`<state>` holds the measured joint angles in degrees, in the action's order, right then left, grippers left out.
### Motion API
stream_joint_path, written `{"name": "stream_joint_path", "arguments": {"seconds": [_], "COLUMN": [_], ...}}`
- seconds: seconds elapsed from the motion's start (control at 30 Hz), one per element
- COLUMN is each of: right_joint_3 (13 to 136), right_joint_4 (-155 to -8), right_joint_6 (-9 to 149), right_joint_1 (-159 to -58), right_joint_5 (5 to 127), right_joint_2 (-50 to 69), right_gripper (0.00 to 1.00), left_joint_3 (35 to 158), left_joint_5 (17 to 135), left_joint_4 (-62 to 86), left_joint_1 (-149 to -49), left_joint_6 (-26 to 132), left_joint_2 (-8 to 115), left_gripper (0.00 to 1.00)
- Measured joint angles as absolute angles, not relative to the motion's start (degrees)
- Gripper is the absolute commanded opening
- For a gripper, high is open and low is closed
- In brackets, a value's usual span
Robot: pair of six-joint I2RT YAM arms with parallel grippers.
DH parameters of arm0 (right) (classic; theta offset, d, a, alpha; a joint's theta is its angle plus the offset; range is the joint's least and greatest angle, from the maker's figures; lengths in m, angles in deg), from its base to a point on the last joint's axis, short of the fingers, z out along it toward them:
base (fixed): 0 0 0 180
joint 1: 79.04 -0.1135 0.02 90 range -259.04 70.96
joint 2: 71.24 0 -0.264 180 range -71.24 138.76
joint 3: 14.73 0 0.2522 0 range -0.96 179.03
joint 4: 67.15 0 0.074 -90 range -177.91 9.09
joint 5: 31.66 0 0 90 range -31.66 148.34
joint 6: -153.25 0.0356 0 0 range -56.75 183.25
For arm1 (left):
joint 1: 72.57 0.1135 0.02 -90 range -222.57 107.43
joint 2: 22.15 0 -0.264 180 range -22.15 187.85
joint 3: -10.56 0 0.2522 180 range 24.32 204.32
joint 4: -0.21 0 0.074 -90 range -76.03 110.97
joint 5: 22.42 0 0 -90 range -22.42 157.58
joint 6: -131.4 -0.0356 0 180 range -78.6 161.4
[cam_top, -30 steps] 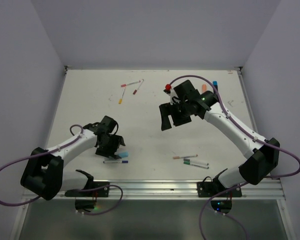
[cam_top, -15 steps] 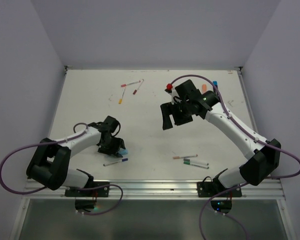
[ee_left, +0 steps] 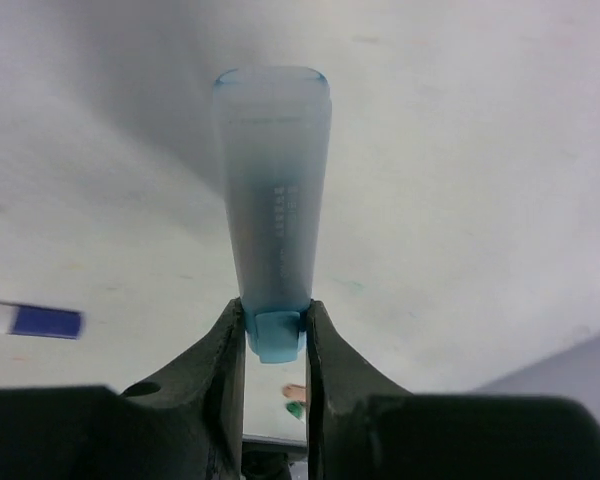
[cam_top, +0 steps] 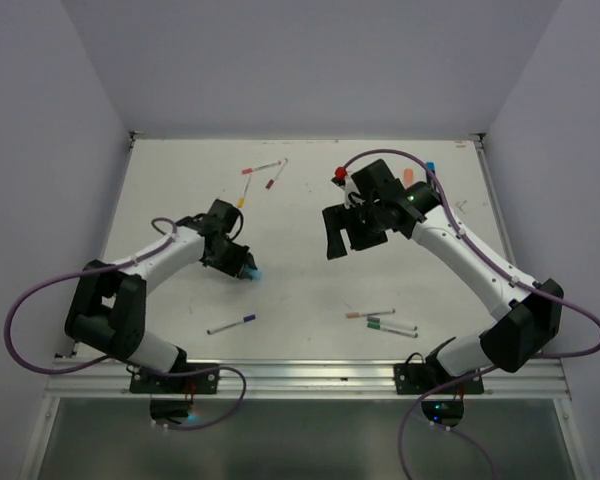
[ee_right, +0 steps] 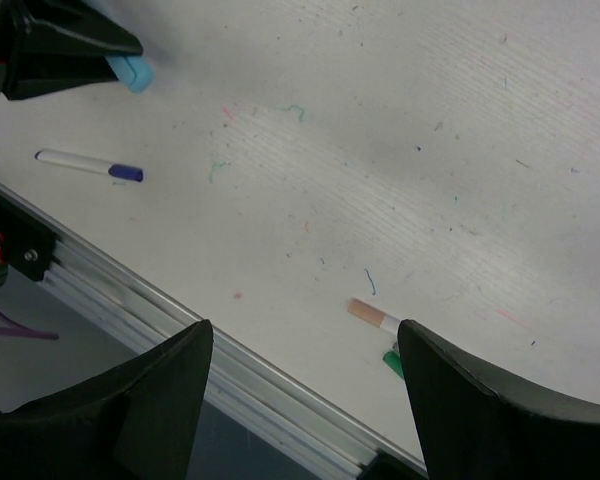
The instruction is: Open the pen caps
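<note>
The left tool [ee_left: 274, 318] is clamped on one end of the blue highlighter [ee_left: 272, 190]. Its two fingers pinch a small pale-blue end piece, and the rest of the body lies across them, back towards the wrist camera. The highlighter's long axis therefore runs across the line of the fingers, with the free, rounded end back beside the tool, near its camera. It appears to be held just above the table [cam_top: 310, 290], judging by the soft shadow beneath it.

From above, the gripped blue end points out towards the other arm's side. The right tool [ee_right: 302, 328] hangs well apart from it, beyond that end and off to one side, raised with its fingers spread wide and nothing between them. From its own camera the blue tip shows far ahead, poking out of the left tool.

Which end pulls off cannot be told from here. The coming move most likely turns on one line: the right tool has to reach the free end, close across the axis, and draw away along it. A thin purple-tipped pen [cam_top: 230, 324] lies flat on the table on the near side of the left tool, not in the way.
</note>
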<state>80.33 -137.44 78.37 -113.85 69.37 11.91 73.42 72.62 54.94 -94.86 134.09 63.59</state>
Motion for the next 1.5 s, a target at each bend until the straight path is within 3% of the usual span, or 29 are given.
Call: {"name": "stream_joint_path", "arguments": {"seconds": [0.1, 0.27, 0.47, 0.7, 1.27, 1.37, 1.4, 1.5], "right_joint_3": [81.18, 87.33, 90.26, 89.29, 82.3, 81.62, 81.62, 81.62], "right_joint_4": [-137.55, -137.46, -135.01, -127.19, -118.51, -118.45, -118.23, -117.11], "right_joint_6": [78.37, 79.22, 85.34, 92.05, 98.52, 99.13, 99.28, 99.72], "right_joint_1": [-113.76, -111.07, -103.05, -102.4, -107.31, -107.64, -107.66, -107.9], "right_joint_5": [69.33, 71.49, 81.13, 89.11, 90.85, 90.7, 90.64, 90.61], "right_joint_2": [12.39, 16.81, 22.36, 23.69, 24.37, 24.39, 24.39, 24.57], "right_gripper": [0.79, 0.78, 0.76, 0.71, 0.57, 0.49, 0.42, 0.39], "left_joint_3": [83.54, 94.38, 86.8, 83.35, 87.63, 87.96, 87.96, 87.96], "left_joint_5": [73.8, 82.78, 100.07, 109.2, 110.8, 110.91, 110.97, 111.06], "left_joint_4": [54.55, 41.74, 28.91, 32.38, 34.33, 34.29, 34.33, 34.29], "left_joint_1": [-94.05, -93.59, -93.92, -100.26, -101.59, -101.59, -101.59, -101.59], "left_joint_6": [124.78, 109.43, 96.23, 82.11, 77.76, 77.76, 77.76, 77.76], "left_joint_2": [64.11, 62.93, 62.19, 63.32, 63.91, 64.5, 64.68, 65.07], "left_gripper": [0.0, 0.0, 0.0, 0.0, 0.0, 0.0, 0.0, 0.0]}}
